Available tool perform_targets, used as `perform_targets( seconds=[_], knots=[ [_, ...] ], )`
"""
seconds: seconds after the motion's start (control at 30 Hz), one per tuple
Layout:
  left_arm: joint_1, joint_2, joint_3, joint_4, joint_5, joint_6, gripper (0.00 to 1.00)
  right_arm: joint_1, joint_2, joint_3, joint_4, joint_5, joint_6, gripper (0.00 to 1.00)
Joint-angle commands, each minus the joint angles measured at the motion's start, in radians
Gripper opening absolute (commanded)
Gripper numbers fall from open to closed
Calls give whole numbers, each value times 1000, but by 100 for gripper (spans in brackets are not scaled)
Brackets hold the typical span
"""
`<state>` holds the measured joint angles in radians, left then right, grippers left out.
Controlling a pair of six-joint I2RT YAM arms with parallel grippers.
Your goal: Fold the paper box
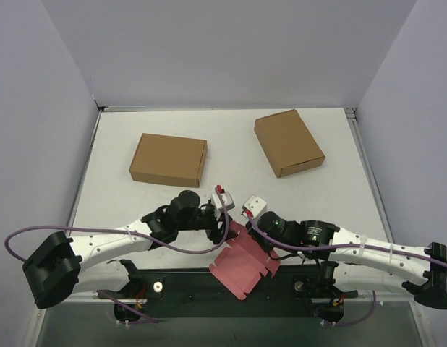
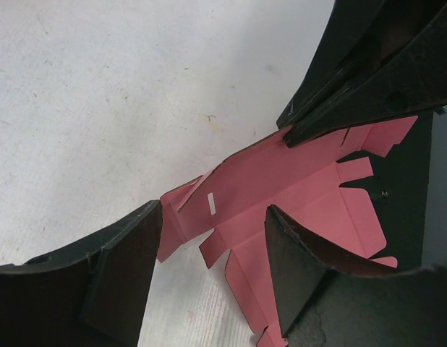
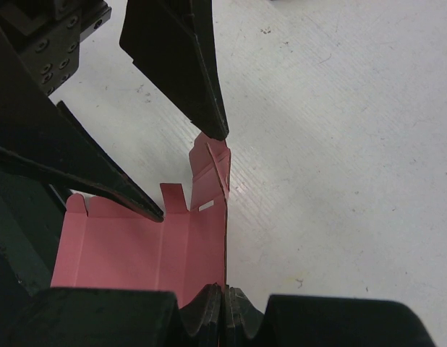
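Two-handed: pinches box edge with right gripper as anchor. Straddles flap with spread left gripper, likely to fold.

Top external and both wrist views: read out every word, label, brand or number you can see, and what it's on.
No readable text in any view.
The paper box is plain pink; its small white rectangle carries no print.
The left brown box and right brown box show blank faces.
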<state>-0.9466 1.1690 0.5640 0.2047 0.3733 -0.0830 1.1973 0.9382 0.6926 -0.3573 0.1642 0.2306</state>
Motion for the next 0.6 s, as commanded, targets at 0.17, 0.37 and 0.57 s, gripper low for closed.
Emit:
perform_targets(
  seconds=[0.17,0.37,0.57],
  knots=[
    [-27,34,70,18,-50,29,66,-7,11,39,-16,-11,4,0],
    [-29,43,70,10,-43,26,38,-8,4,36,-16,3,7,0],
    [-40,52,70,25,-39,11,36,-8,5,33,-16,18,12,0]
  ],
)
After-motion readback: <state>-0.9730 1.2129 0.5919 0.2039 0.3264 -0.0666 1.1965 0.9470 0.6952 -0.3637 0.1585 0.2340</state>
